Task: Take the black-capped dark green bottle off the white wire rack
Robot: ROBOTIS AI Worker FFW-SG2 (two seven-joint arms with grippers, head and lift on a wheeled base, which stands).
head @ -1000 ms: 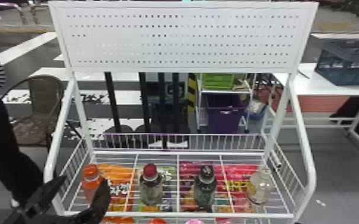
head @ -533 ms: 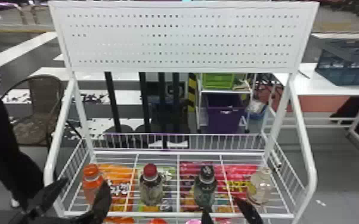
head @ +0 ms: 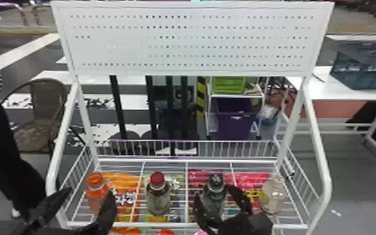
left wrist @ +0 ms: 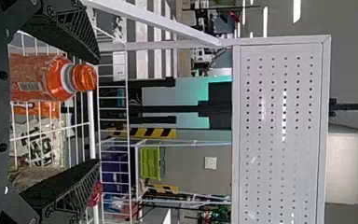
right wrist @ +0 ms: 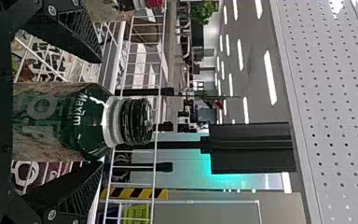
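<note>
Right gripper point(head: 214, 194) is straddling black-capped dark green bottle point(right wrist: 81, 123), jaws parted; left gripper point(head: 91, 191) is sitting near orange bottle point(left wrist: 42, 77), jaws apart.

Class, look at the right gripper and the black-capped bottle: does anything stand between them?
Nothing visible does: the right gripper has its fingers open on either side of the dark green bottle, and the red-capped bottle stands outside them.

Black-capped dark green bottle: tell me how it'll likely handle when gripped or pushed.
The dark green bottle may be a bit slippery, as its shoulder looks smooth and glossy. Standing upright on the thin bars of the white wire rack, taller than wide, it could tip under a one-sided push. Its round body would probably roll if laid down.
</note>
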